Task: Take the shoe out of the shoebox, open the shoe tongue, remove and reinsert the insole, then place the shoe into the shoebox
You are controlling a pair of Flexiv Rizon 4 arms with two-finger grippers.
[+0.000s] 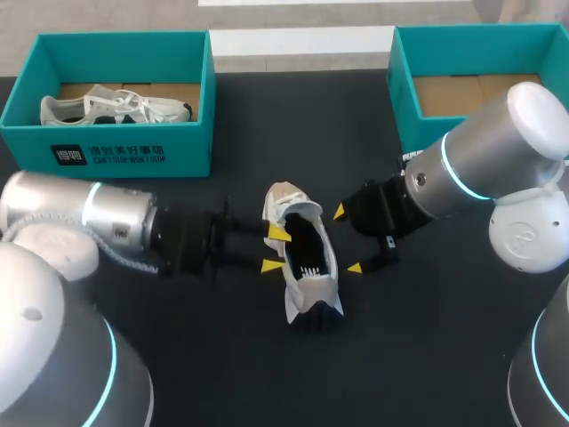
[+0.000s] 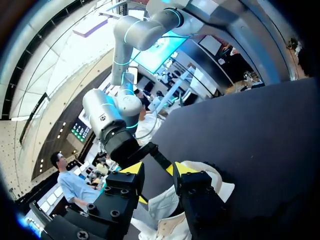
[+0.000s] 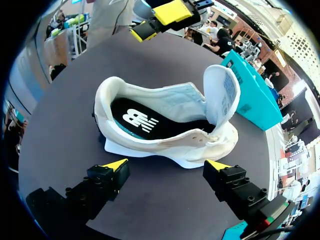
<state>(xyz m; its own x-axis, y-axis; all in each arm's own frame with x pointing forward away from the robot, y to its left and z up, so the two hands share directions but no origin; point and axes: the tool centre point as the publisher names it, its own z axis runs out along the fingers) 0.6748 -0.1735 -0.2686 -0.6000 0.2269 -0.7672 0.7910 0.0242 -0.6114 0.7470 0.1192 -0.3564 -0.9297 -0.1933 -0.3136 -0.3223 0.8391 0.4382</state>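
White shoe (image 1: 307, 258) sits between open left hand (image 1: 275, 249), perhaps touching it, and wide-open, empty right hand (image 1: 348, 239).

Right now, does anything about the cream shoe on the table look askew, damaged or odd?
Nothing stands out. The cream shoe sits upright on its sole between the left gripper and right gripper, both open. Its padded tongue is folded up and forward, as the task needs; the black insole lies inside.

bright even overhead light, faint soft shadows, little glare
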